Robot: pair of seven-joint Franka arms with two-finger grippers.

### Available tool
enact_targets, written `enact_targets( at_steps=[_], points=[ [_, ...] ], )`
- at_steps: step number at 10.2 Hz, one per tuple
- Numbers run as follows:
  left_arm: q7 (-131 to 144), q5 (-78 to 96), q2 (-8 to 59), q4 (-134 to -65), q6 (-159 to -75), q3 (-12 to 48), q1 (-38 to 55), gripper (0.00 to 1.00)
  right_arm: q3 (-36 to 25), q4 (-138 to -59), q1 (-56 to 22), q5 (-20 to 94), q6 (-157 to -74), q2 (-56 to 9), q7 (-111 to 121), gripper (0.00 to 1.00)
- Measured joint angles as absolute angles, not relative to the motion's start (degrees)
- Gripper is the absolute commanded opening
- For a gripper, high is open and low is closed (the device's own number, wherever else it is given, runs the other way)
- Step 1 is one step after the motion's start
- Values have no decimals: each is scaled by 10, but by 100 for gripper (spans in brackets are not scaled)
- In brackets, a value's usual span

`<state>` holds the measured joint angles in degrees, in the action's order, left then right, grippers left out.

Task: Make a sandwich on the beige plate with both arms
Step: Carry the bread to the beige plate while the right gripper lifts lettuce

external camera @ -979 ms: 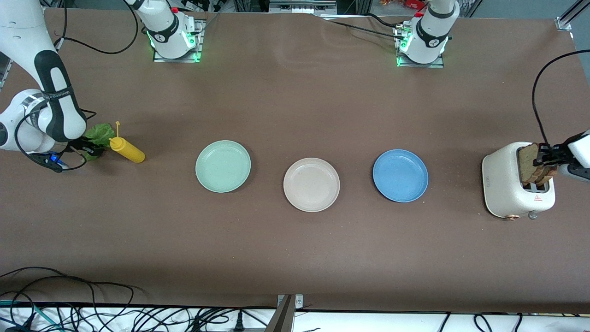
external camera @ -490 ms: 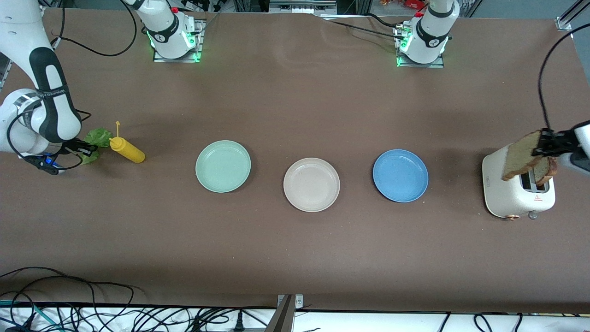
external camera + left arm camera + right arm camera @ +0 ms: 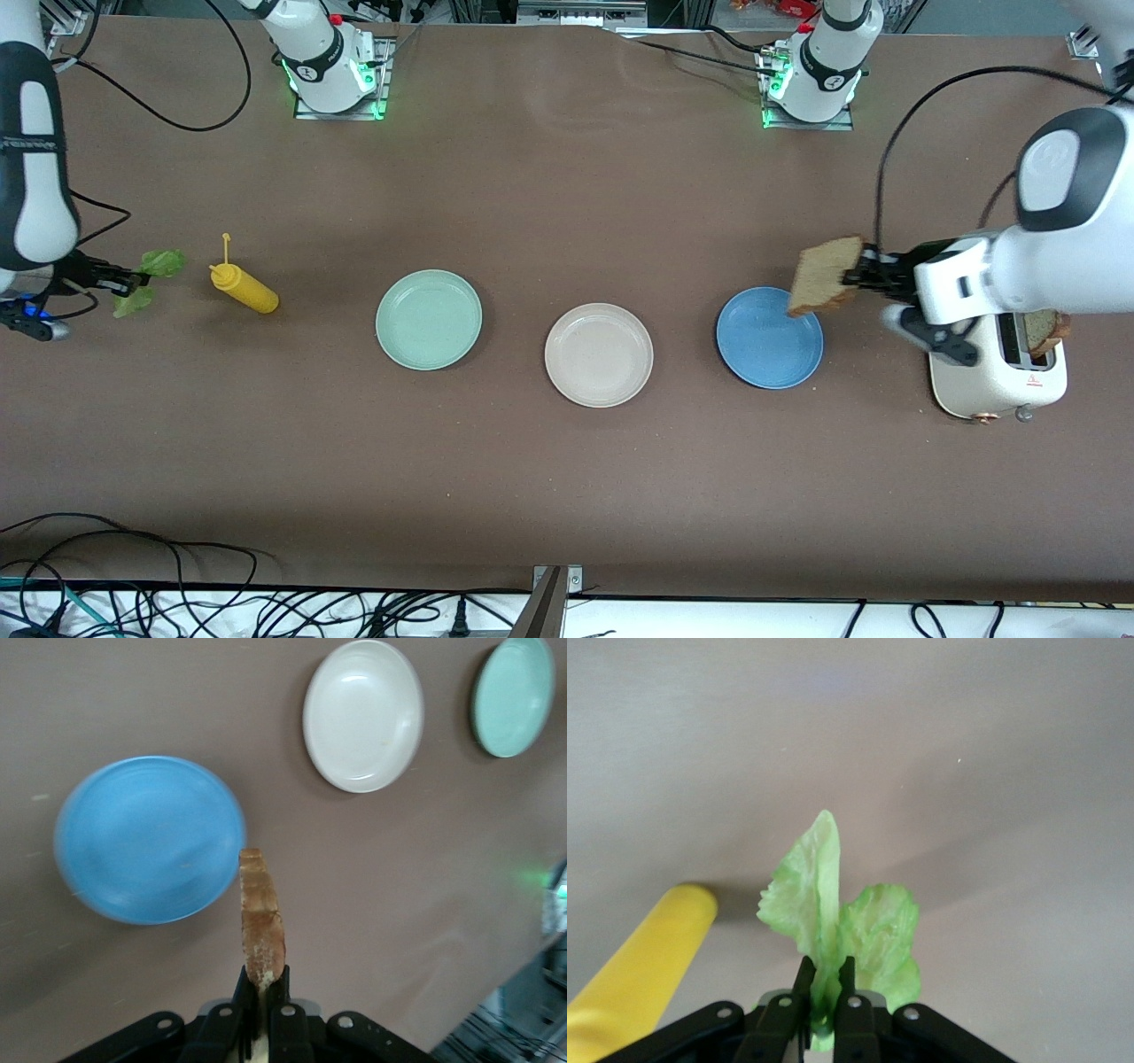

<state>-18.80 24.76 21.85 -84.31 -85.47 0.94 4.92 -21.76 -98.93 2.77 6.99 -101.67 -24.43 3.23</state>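
My left gripper (image 3: 861, 273) is shut on a brown bread slice (image 3: 824, 276), held in the air over the edge of the blue plate (image 3: 767, 341). In the left wrist view the slice (image 3: 261, 926) stands edge-on between the fingers. A second slice (image 3: 1045, 330) sits in the toaster (image 3: 974, 372). My right gripper (image 3: 124, 282) is shut on a green lettuce leaf (image 3: 151, 276), held above the table beside the yellow bottle (image 3: 244, 288). In the right wrist view the leaf (image 3: 833, 912) sticks out of the jaws. The beige plate (image 3: 599, 354) lies bare in the middle.
A mint-green plate (image 3: 429, 319) lies between the beige plate and the yellow squeeze bottle. The white toaster stands at the left arm's end. Cables run along the table's front edge.
My left gripper has pulled the bread slice out of the toaster and carried it toward the blue plate. My right gripper has lifted the lettuce up and away from the yellow bottle.
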Motion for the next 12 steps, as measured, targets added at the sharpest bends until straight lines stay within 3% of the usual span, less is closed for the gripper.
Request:
enact_targets(
  at_steps=[3, 5, 8, 12],
  points=[
    [-113, 359, 278, -838, -870, 10, 115, 0, -217, -900, 27, 70, -896, -240, 32, 0],
    [-33, 426, 311, -831, -928, 10, 157, 0, -212, -872, 24, 71, -855, -229, 32, 0],
    [62, 483, 356, -826, -1055, 10, 210, 0, -209, -862, 5, 78, -834, -211, 20, 0],
    [67, 554, 398, -817, -1091, 7, 214, 0, -208, -860, -37, 126, -828, -198, -54, 0]
  ],
)
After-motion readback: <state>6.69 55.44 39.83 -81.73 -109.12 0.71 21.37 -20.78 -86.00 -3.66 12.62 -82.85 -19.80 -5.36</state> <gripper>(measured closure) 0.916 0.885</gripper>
